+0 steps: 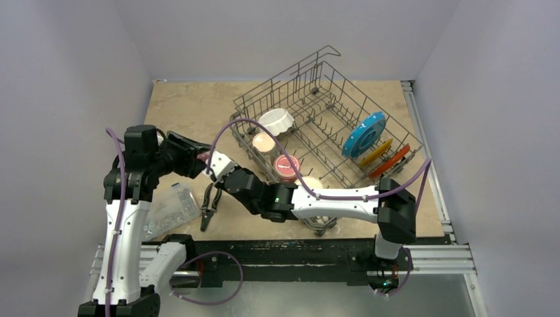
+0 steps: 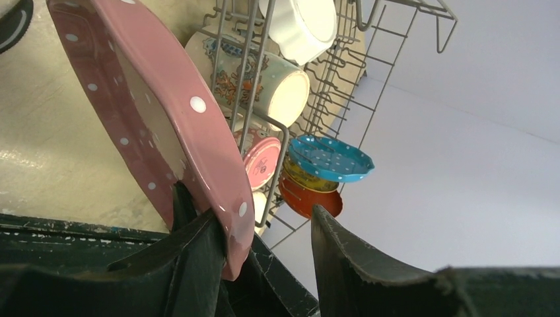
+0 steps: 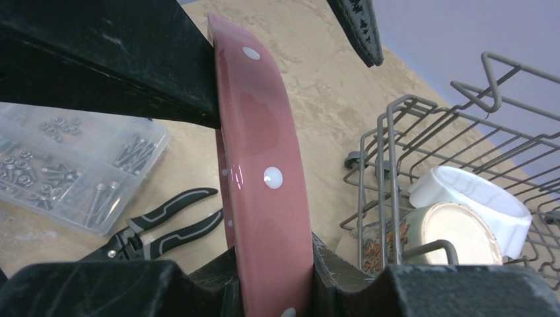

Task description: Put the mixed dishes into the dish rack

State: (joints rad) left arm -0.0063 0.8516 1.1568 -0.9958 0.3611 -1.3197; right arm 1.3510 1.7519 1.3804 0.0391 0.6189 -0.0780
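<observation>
Pink plate: was held on edge in the air over the table, just left of the dish rack and above the pliers. It was outside the rack.
Plate direction: the rim faced the right wrist camera. Its width ran up and away from the right gripper's fingers towards the left gripper, with the two faces turned sideways.
Plate surface: round, glossy pink glaze with scattered white dots and a raised, curved rim.
Right gripper: was clamped on the plate's rim, one finger on each face.
Left gripper: jaws stood part open. One finger lay against the plate's face and the other was well apart from it.
Rack: grey wire, rectangular, with rows of upright tines and a raised handle at the far end.
Right end of rack: the blue plate with white dots, the yellow plate and the red-orange plate stood on edge side by side.
Left end of rack: the white fluted bowl, the cream mug, the maroon mug and the small beige cup sat in a line, their bases showing to the top camera.
Writing: the cream mug carried a coloured printed pattern, and no words on it could be read.
Table items: black-handled pliers lay beside a clear plastic box of small metal parts.
</observation>
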